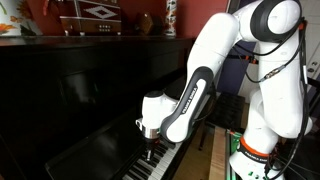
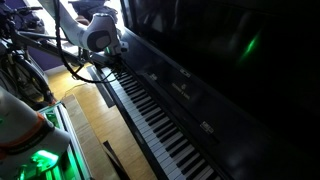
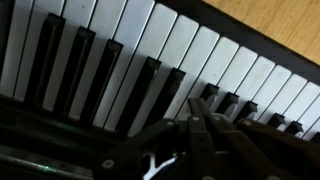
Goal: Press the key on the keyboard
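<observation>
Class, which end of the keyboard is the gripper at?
The keyboard's far end, top left in an exterior view; nothing stands over the near end.

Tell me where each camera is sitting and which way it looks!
An exterior view: low beside the piano, looking along its front; the white arm fills the right, its gripper down at the keyboard.
An exterior view: higher up, looking down the keyboard toward the arm at its far end.
Wrist view: just above the keys, looking down; dark fingers poke in from the bottom.
Shared: both exterior views show arm, gripper and keyboard.
</observation>
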You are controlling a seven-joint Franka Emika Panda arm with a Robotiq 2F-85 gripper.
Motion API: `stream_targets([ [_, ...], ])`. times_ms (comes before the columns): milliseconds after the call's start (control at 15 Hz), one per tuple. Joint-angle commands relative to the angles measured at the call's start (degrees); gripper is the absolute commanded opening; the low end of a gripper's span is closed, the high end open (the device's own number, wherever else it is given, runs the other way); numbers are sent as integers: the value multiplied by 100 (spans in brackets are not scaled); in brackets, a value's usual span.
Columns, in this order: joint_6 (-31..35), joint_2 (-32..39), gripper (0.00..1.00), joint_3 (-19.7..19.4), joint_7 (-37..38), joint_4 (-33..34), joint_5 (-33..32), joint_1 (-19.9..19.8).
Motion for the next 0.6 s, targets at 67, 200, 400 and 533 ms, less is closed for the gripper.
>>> stream_targets([
  [67, 287, 281, 0, 164, -257, 88, 74, -236],
  [200, 304, 306, 0, 74, -240, 91, -88, -207],
  [400, 274, 294, 0, -43, -159, 95, -254, -142],
  [533, 245, 278, 0, -106, -131, 98, -381, -110],
])
